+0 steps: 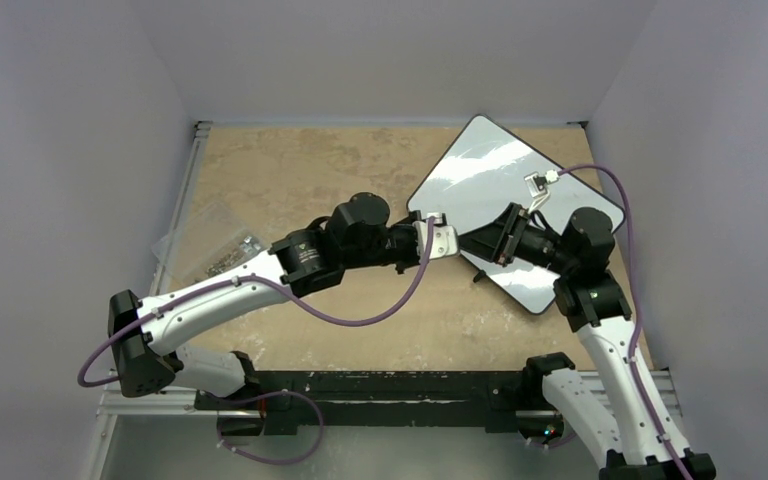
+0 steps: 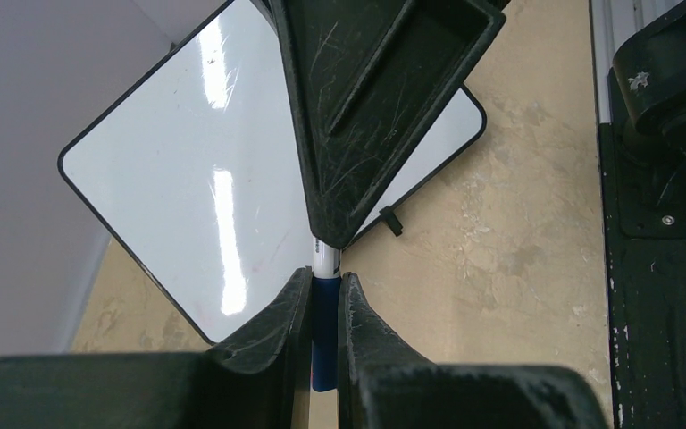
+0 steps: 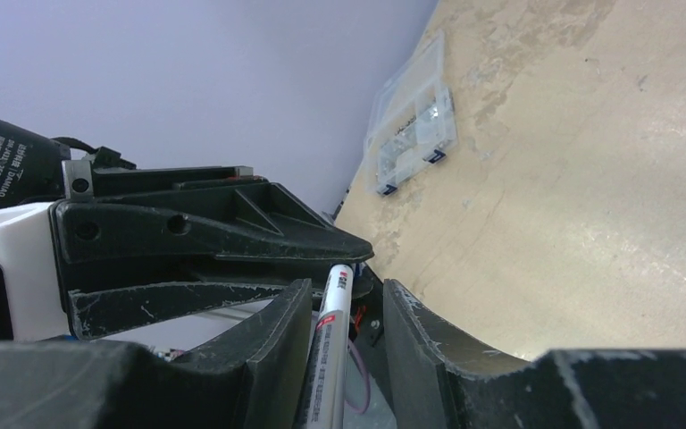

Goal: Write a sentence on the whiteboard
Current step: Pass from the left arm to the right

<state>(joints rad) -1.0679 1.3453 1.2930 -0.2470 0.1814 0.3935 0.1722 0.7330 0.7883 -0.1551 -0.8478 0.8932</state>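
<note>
The large glossy white black-rimmed whiteboard lies blank at the far right of the beige worktop, so all writing remains to be done, while your left pincer clamps the blue-ended white marker and your right pincer straddles its barrel, jaws apart.

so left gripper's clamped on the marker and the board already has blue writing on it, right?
Not quite. The left gripper is clamped on the marker, but the board has no writing on it. In the left wrist view its visible surface is bare white with only glare streaks, and the top view shows the same.
</note>
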